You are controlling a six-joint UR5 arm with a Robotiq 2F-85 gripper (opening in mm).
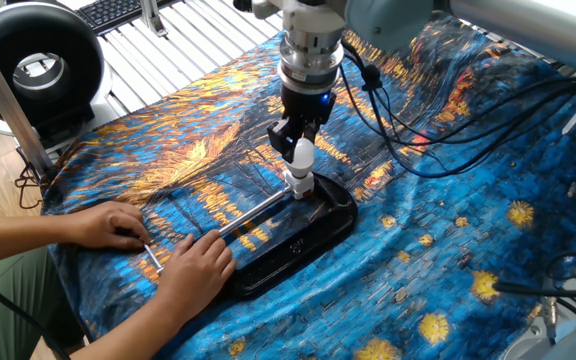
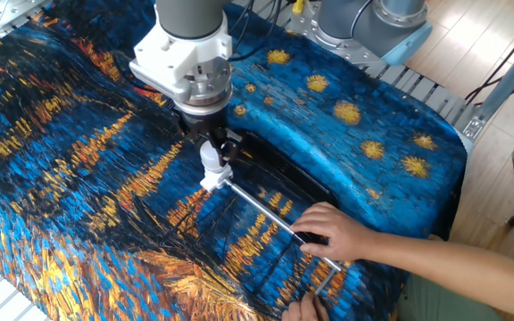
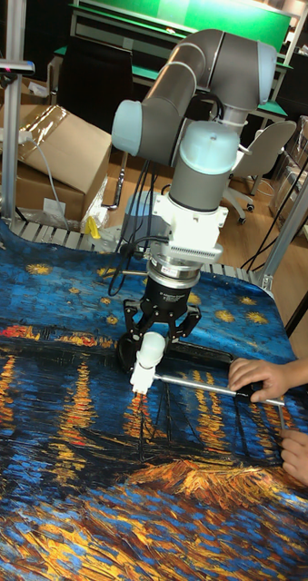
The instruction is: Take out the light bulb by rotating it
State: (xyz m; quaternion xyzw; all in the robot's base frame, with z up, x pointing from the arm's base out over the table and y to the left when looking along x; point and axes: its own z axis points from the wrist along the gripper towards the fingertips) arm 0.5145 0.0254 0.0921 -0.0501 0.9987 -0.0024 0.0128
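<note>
Light bulb (image 1: 303, 153) upright over black tray (image 1: 333, 232) — gripper (image 1: 299, 141) clamps globe.
</note>
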